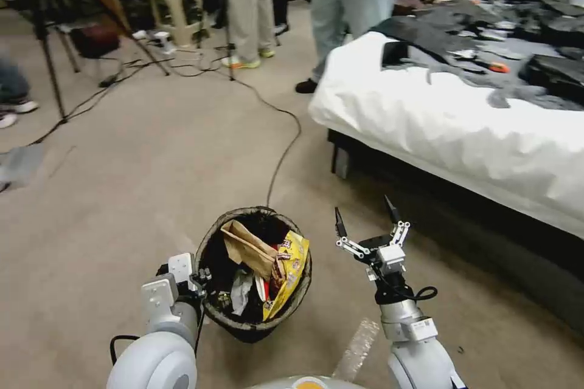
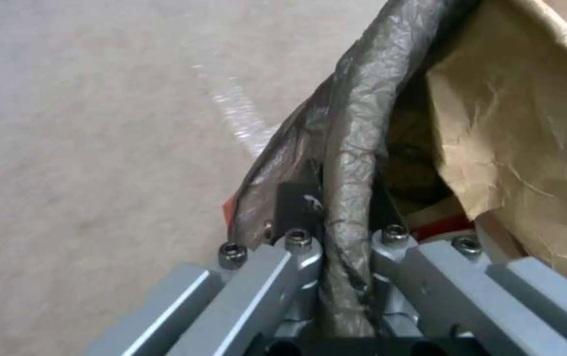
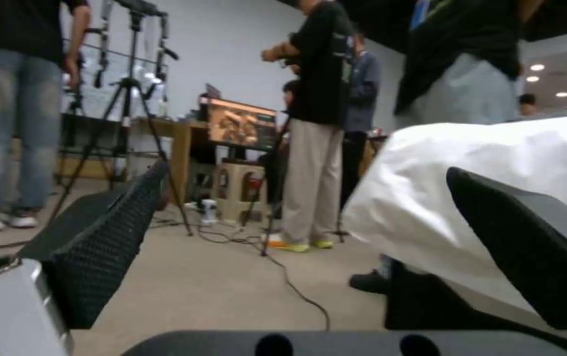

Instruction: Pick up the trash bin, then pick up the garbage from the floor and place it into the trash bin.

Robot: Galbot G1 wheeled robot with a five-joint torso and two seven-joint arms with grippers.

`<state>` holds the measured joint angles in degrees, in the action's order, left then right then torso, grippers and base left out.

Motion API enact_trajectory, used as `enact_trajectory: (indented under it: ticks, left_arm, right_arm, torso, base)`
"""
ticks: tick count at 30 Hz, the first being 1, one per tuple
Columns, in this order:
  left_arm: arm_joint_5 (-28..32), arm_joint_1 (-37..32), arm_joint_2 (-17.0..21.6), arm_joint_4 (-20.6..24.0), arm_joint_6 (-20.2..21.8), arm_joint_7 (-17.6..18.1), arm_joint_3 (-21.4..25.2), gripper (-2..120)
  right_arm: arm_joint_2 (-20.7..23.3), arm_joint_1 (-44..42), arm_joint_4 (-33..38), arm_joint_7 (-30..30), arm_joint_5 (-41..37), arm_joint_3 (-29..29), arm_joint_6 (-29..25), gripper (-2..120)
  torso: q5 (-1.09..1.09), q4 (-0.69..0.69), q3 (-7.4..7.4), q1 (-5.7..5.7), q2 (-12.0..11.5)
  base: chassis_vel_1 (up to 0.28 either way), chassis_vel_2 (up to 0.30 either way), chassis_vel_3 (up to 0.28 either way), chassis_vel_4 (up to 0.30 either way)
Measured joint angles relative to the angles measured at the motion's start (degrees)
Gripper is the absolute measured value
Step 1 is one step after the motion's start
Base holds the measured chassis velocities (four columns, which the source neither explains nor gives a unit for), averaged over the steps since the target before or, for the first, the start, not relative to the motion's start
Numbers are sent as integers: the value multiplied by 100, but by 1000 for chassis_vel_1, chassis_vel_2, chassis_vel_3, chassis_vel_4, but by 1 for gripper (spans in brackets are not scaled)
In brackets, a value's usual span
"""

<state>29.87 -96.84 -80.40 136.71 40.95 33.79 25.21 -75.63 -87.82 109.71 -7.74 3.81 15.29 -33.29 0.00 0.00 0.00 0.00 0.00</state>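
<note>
Clamping the trash bin [image 1: 210,310] rim at lower centre, the left gripper [image 2: 336,232] grips its bag liner while the right gripper [image 1: 367,219] stands wide open, empty, beside it.

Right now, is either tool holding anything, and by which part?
The left tool is shut on the trash bin, pinching its bag-lined rim on the left side. The right tool is open beside the bin, holding nothing.

White-sheeted bed [image 1: 438,127], floor cable [image 1: 286,146]

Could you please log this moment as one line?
left gripper: shut on trash bin rim | garbage: inside | right gripper: open, empty
</note>
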Motion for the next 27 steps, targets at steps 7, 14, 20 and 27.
enact_trajectory:
  ticks: [7,14,20,27]
  left_arm:
    - [-2,-7,0,1,-5,0,-15,0]
    - [-1,3,9,2,-9,1,-25,0]
    - [4,2,18,8,-9,1,-21,0]
    - [9,18,13,8,-9,1,-18,0]
  right_arm:
    - [0,-19,10,9,17,1,-2,100]
    - [-3,-30,23,22,31,0,-1,100]
    - [-1,-9,25,29,38,-21,11,100]
    - [-4,-3,25,34,40,-34,12,100]
  torso:
    - [0,0,0,0,0]
    - [0,-1,0,0,0]
    - [0,0,0,0,0]
    - [0,0,0,0,0]
  base:
    - [124,127,131,133]
    - [118,122,123,122]
    - [129,138,124,125]
    - [137,122,114,118]
